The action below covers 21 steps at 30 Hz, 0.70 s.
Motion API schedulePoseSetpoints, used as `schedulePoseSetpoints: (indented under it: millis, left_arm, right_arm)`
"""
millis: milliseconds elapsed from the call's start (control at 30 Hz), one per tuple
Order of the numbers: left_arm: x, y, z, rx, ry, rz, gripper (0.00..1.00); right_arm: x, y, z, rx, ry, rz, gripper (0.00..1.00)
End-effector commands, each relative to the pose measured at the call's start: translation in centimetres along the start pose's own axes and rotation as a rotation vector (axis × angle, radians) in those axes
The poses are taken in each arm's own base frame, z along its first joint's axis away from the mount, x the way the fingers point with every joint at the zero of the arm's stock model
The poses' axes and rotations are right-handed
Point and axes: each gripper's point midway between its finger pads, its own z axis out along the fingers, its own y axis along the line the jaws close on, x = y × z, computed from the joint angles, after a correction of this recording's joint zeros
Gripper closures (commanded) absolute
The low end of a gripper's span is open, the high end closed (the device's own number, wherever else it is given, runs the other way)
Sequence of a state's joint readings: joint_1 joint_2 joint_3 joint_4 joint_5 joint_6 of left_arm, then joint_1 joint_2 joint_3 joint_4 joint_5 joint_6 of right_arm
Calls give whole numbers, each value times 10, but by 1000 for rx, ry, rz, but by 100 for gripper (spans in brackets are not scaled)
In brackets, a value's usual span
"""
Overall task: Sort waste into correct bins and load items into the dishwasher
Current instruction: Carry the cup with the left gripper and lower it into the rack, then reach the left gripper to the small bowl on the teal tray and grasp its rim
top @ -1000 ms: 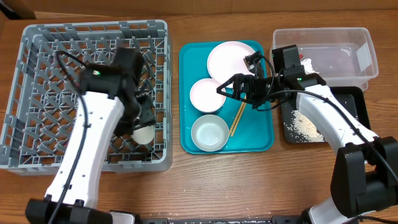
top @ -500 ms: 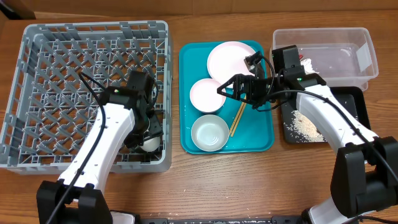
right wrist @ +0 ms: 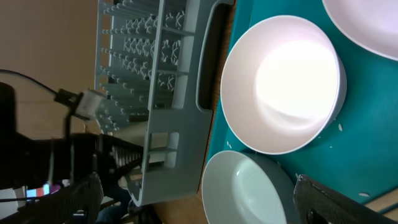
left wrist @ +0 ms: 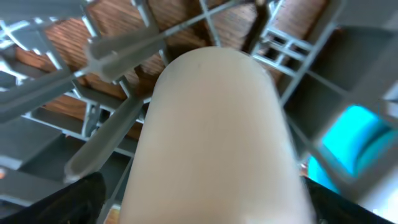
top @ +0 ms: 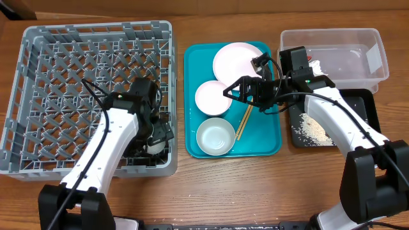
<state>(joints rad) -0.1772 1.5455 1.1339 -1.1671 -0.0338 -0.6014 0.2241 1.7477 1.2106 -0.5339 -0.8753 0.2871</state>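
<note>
My left gripper (top: 153, 139) is low in the near right corner of the grey dish rack (top: 38, 76), open around the small white cup (top: 152, 147). The cup fills the left wrist view (left wrist: 211, 143) over the rack's lattice. My right gripper (top: 233, 91) is open and empty, hovering over the teal tray (top: 192, 128) above the two white bowls (top: 213, 97) (top: 215, 136). In the right wrist view both bowls (right wrist: 283, 84) (right wrist: 249, 193) lie between the spread fingers (right wrist: 205, 199). The plate (top: 238, 59) and the chopsticks (top: 244, 121) lie on the teal tray.
The clear tub (top: 377, 64) stands at the back right with a white crumpled piece (top: 316, 66) inside, partly hidden by my right arm. The black tray (top: 364, 105) in front of it holds loose rice (top: 313, 129). The rack's wall (right wrist: 155, 81) borders the teal tray.
My left arm has lowered over the rack's near right corner, carrying the cup along. The right arm has not moved.
</note>
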Motion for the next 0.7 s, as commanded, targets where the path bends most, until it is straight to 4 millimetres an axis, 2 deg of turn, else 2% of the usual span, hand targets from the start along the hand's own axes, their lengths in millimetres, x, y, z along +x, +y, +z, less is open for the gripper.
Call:
schedulePoseSetpoints:
  millis: [0, 167, 267, 367, 467, 567, 667]
  left_arm:
    - [-18, -15, -34, 58, -74, 48, 0]
    - [-33, -25, -83, 103, -145, 93, 0]
    - [-35, -37, -112, 152, -183, 177, 0]
    - [-29, -64, -138, 251, -220, 305, 1]
    - [-18, -94, -151, 312, -257, 399, 1]
    - [-6, -119, -151, 331, -281, 478, 2]
    - [4, -138, -141, 313, -280, 503, 7]
  right_arm:
    - [-12, 21, -16, -12, -54, -67, 0]
    - [-22, 58, -52, -12, -155, -163, 0]
    - [-23, 67, -79, 76, -231, -178, 0]
    - [-19, 60, -106, 238, -311, -158, 0]
    - [-8, 44, -136, 408, -374, -92, 0]
    - [7, 27, -166, 525, -427, 24, 0]
    - [21, 13, -187, 581, -452, 137, 0]
